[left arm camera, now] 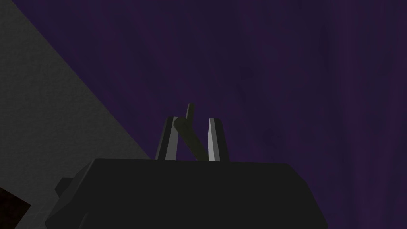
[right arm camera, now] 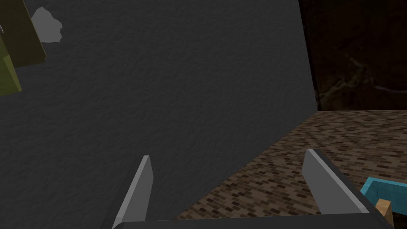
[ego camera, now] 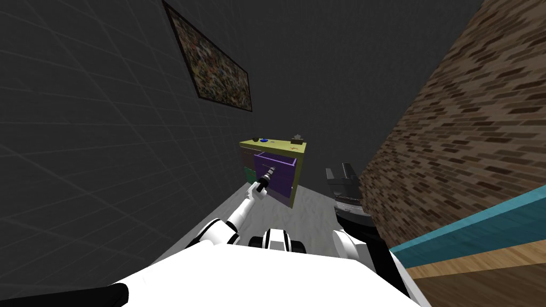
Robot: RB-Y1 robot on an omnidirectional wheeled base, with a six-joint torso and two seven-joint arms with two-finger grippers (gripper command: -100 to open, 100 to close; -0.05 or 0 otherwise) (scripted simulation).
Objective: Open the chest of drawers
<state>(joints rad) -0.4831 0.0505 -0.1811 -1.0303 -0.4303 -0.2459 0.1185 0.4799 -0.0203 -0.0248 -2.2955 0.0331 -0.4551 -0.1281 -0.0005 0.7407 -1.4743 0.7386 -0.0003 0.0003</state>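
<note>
The chest of drawers (ego camera: 272, 145) has an olive-yellow top and stands against the dark wall ahead. Its upper purple drawer (ego camera: 277, 166) juts out from the front. My left gripper (ego camera: 268, 173) reaches to that drawer's front. In the left wrist view the left gripper (left arm camera: 192, 119) is shut on a thin dark handle (left arm camera: 190, 135), with the purple drawer front (left arm camera: 278, 79) right behind it. My right gripper (ego camera: 341, 173) hangs to the right of the chest, and in its wrist view the right gripper (right arm camera: 228, 155) stands open with nothing between its fingers. An olive corner of the chest (right arm camera: 12, 59) shows there too.
A brick wall (ego camera: 453, 138) runs close along my right side. A teal-edged wooden surface (ego camera: 480, 229) juts in at the lower right. Small things, one a blue thing (ego camera: 263, 140), lie on the chest's top. A framed picture (ego camera: 213, 64) hangs on the dark wall. Grey floor (ego camera: 309, 213) lies before the chest.
</note>
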